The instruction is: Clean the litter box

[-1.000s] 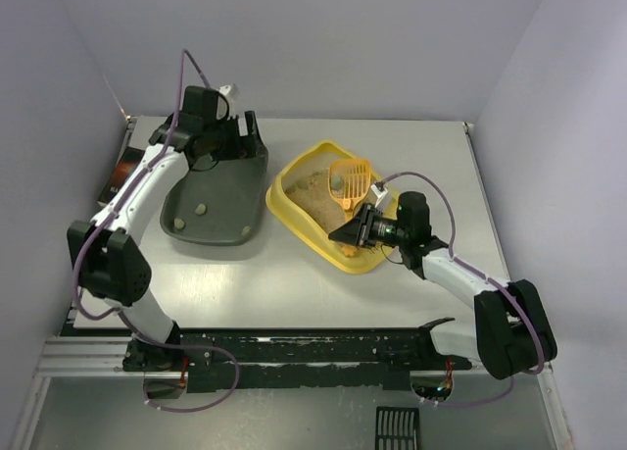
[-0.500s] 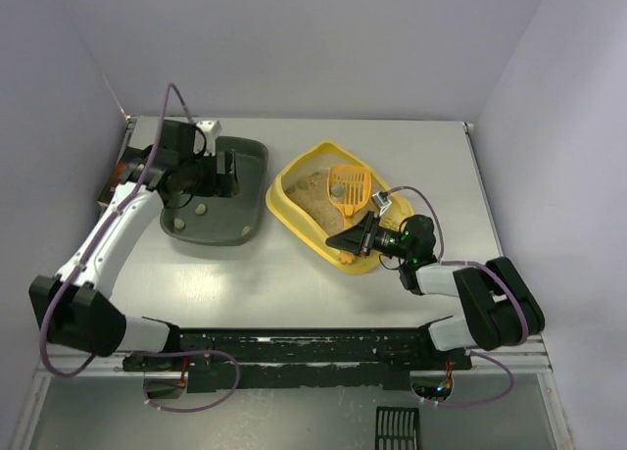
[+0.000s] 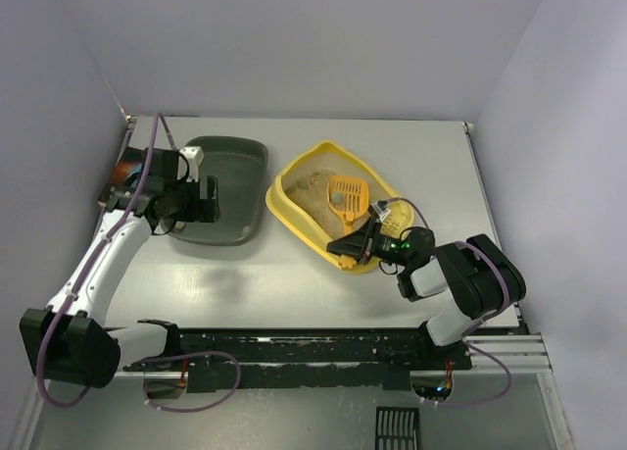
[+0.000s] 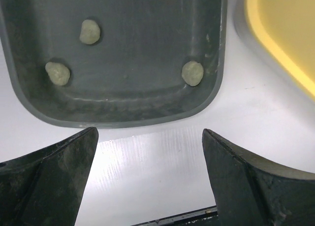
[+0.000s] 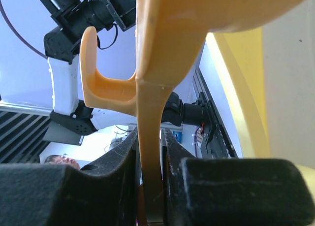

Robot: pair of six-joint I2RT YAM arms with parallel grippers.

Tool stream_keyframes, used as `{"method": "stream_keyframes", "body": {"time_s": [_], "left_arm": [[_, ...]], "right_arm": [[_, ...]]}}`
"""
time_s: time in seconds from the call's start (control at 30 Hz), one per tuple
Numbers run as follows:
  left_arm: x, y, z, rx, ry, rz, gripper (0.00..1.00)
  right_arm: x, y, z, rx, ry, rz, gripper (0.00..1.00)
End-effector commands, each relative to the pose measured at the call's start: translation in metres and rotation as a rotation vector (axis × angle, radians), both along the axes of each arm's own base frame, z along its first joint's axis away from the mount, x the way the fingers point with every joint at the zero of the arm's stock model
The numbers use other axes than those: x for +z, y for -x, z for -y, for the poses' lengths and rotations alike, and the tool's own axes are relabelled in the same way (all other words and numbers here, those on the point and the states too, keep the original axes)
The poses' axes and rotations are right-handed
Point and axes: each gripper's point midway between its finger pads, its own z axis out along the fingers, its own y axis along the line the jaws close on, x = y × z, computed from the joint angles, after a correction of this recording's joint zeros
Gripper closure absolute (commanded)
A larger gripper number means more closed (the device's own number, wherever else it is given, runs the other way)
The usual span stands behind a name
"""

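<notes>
Top view: bright, even overhead light, sharp thru-out; faint soft shadow of left arm (image 3: 103, 259) on table (image 3: 294, 293), lower left. Left wrist view: glare on table bottom centre, litter box (image 4: 285, 39) blurred upper right. Right wrist view: scoop (image 5: 150, 113) v. close, soft; bg bright.

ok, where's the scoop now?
Top view, right of centre: scoop over the litter box, handle clamped in the jaws of the right gripper.

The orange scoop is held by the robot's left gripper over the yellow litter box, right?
Not quite: the right gripper holds the orange scoop over the yellow litter box. The right wrist view shows its handle pinched between those fingers. The left gripper is open, holding nothing.
</notes>
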Motion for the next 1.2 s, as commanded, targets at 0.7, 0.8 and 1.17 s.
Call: {"method": "stream_keyframes", "body": {"time_s": [0.7, 0.8, 1.17], "left_arm": [[0.003, -0.004, -0.021, 0.039, 0.01, 0.113, 0.02], [0.005, -0.004, -0.021, 0.042, 0.01, 0.118, 0.02], [0.005, -0.004, -0.024, 0.068, 0.008, 0.125, 0.02]], "right_arm": [[-0.009, -0.018, 0.017, -0.163, 0.413, 0.387, 1.0], [0.005, -0.009, 0.008, -0.106, 0.302, 0.352, 1.0], [0.079, 0.021, 0.004, -0.012, -0.133, 0.161, 1.0]]}}
